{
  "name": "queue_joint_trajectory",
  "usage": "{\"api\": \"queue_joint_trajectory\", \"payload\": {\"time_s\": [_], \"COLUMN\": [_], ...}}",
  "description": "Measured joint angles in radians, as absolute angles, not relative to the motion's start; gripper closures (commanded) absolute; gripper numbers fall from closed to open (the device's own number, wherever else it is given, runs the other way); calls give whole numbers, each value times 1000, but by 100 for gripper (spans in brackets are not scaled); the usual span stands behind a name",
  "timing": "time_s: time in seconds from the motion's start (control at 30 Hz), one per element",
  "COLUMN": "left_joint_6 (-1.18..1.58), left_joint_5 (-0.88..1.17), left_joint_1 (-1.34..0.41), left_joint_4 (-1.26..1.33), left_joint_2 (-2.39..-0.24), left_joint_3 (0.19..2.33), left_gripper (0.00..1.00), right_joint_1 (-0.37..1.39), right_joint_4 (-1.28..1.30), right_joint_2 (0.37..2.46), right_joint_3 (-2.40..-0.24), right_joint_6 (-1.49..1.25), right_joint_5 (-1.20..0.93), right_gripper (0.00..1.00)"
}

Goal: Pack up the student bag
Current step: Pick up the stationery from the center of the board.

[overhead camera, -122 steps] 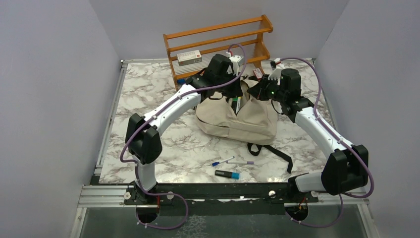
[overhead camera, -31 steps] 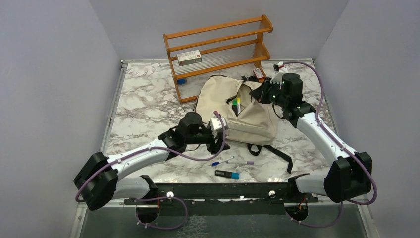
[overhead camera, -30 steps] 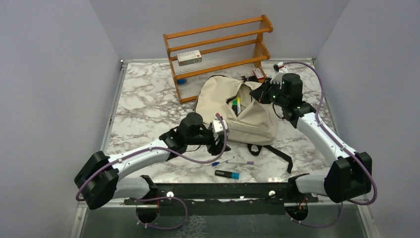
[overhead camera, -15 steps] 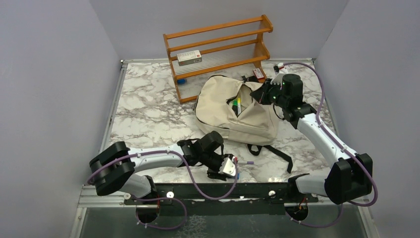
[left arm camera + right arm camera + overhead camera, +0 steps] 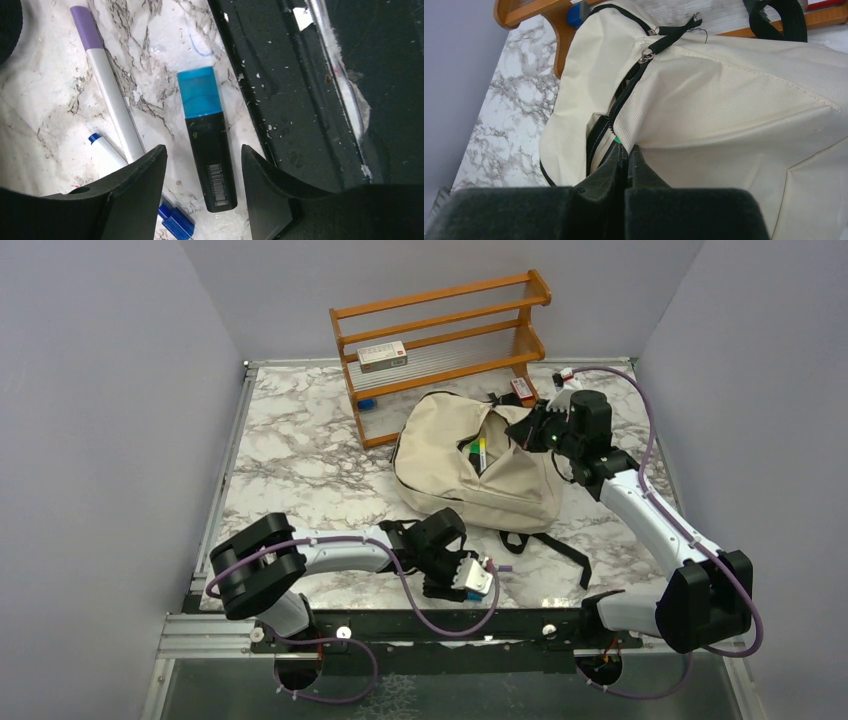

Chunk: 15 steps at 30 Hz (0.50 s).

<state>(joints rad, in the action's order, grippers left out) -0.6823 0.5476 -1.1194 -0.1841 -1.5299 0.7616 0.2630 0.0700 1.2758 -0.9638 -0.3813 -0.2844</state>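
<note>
My left hand hangs released over highlighter, blue pen partly hidden under it. Right hand clenched on student bag edge, contents partly visible.

The student bag is matt, coarsely woven cloth. The worktop has a glossy marbled finish, the shelf rack is varnished wood, and the highlighter is smooth plastic.
</note>
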Motion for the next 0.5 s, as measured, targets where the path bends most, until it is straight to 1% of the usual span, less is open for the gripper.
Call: {"api": "queue_joint_trajectory", "payload": {"time_s": [0.27, 0.37, 0.5], "left_joint_6": [-673, -675, -678], "left_joint_5": [503, 501, 488], "left_joint_1": [-1122, -1131, -1143], "left_joint_4": [-215, -241, -268], "left_joint_2": [-1589, -1597, -1604], "left_joint_3": [799, 808, 822], "left_gripper": [48, 54, 67], "right_joint_1": [263, 263, 263], "right_joint_4": [70, 70, 70], "right_joint_2": [1276, 1276, 1276], "right_joint_3": [-963, -963, -963], "right_joint_6": [-381, -381, -380], "right_joint_5": [-284, -284, -284], "right_gripper": [99, 99, 99]}}
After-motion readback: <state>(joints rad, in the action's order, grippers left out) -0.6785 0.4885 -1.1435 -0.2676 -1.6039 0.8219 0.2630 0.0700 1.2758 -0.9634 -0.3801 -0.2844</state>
